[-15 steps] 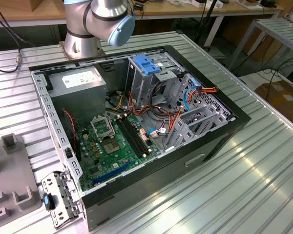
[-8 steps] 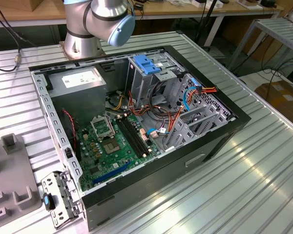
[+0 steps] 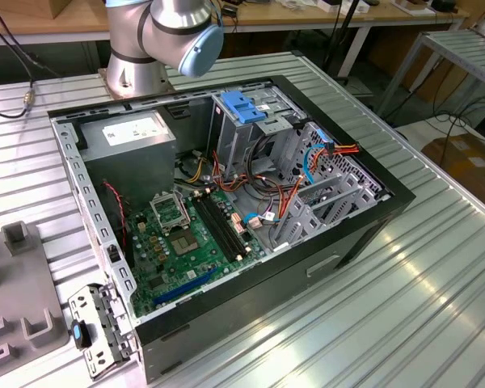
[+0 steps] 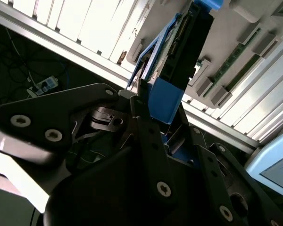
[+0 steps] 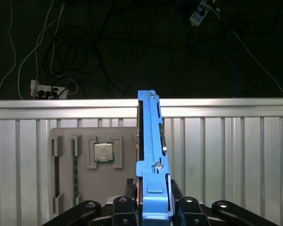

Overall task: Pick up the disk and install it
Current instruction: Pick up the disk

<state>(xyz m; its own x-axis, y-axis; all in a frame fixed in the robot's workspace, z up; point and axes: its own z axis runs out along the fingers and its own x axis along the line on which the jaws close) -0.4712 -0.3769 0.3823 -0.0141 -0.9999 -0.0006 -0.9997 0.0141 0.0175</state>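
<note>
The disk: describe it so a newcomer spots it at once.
In the first wrist view, start at the ribbed metal table with its grey parts tray. The disk shows edge-on before them, gripped by the tool. Unlike the tray's flat chip, it is thin with a bright blue rail.

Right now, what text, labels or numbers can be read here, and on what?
None can be read.
White label on the power-supply box: print too small.
Chip on the grey tray: markings blurred.
The disk, held in the gripper, shows edge-on.
</note>
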